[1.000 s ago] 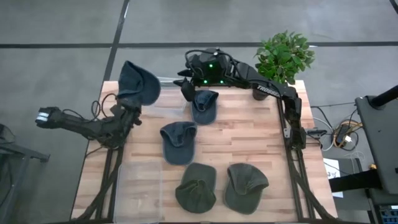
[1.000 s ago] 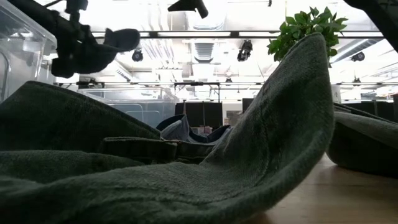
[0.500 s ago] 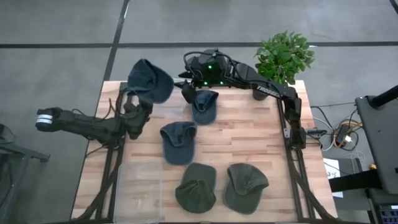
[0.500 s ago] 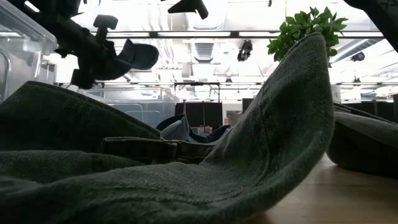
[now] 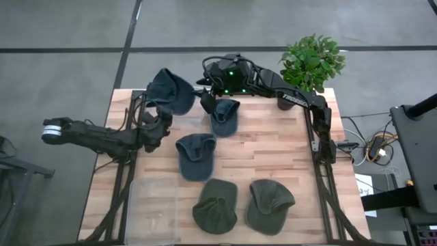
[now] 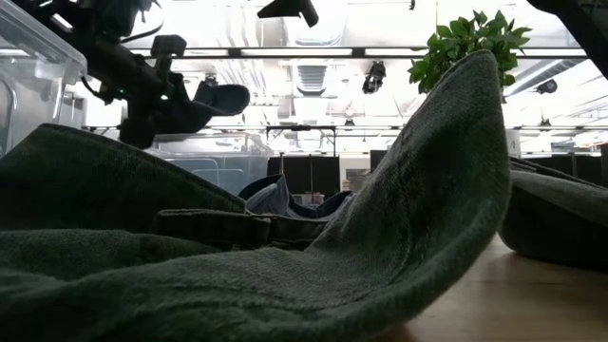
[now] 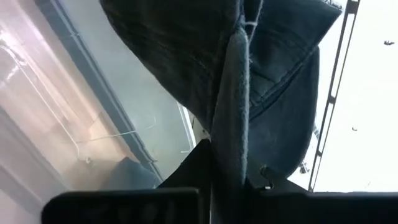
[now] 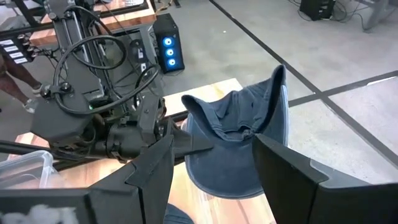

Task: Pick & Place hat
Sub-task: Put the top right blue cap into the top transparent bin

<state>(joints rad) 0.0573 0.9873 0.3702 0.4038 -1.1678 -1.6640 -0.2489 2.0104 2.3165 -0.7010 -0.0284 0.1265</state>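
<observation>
Blue hat (image 5: 171, 90) carried rightward, clenched in left hand (image 5: 162, 117), right hand (image 5: 205, 100) released apparently, wooden table (image 5: 273, 164).

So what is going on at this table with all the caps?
The left gripper is shut on a blue denim cap, holding it in the air over the table's far left corner. The right gripper hangs open by another blue cap lying on the wooden table. A third blue cap and two green caps lie nearer the front.
</observation>
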